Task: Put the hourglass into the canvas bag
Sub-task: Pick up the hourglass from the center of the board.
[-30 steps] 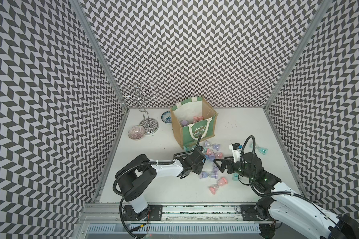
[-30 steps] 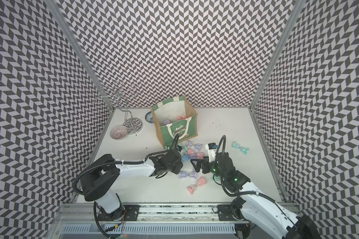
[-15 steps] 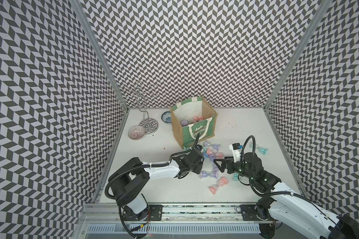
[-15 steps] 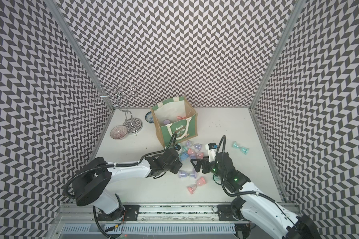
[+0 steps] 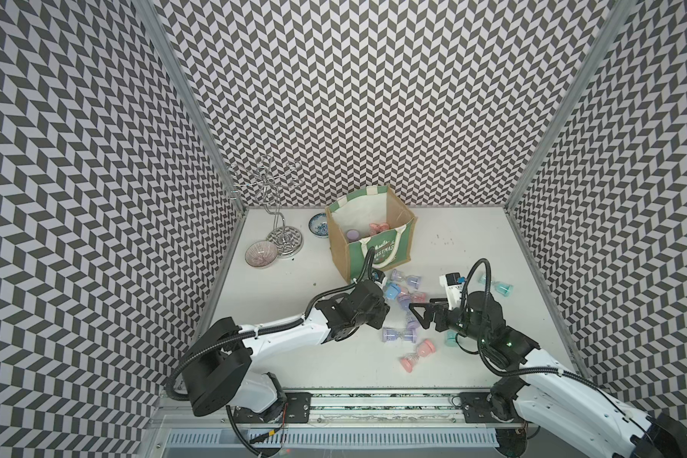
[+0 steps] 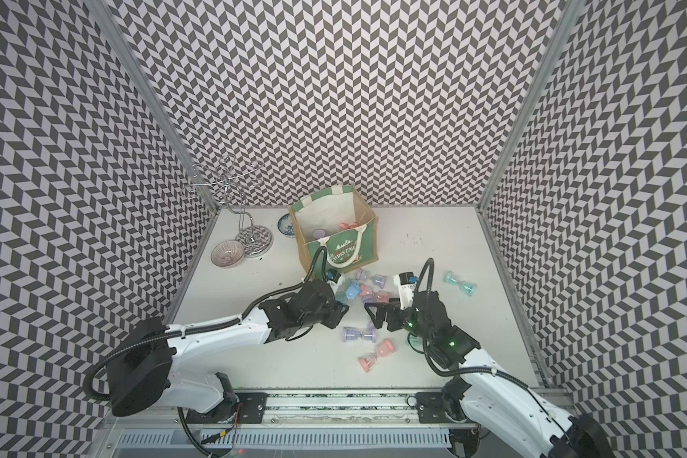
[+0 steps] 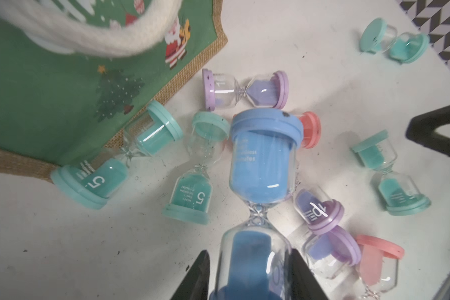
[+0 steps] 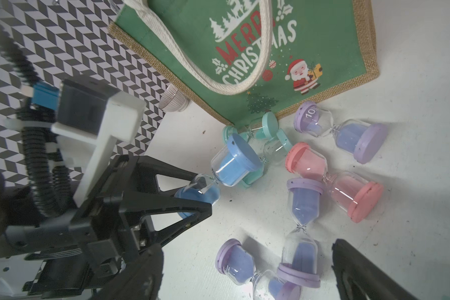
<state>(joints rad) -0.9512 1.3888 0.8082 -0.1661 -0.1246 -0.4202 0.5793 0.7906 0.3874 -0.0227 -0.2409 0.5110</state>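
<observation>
One blue hourglass (image 7: 264, 161) is in the grip of the left fingers (image 7: 195, 283); they are closed down onto its near glass bulb, one finger on each side, and the far bulb and cap stick out ahead of them, tilted up over the teal hourglasses (image 7: 192, 192) lying at the foot of the canvas bag (image 8: 322, 52). In both top views the hourglass sits just in front of the bag's green panel, near it but outside it; the bag stands upright and open on the table (image 5: 294, 357), with a purple hourglass (image 5: 352, 234) and a pink one (image 5: 379, 228) already inside.

The right fingers (image 8: 361, 275) are spread wide and hold nothing; they hang above the purple hourglasses (image 8: 303, 207) scattered in the middle of the table.

By my reckoning the pick is made and the carry is the step in hand; the next move calls for a lift high enough to clear the striped rim and the white rope handle (image 8: 260, 52) draped down the front, then a short reach forward over the opening before the fingers part; the grip is on smooth round glass, so a slow, steady lift seems wise.
</observation>
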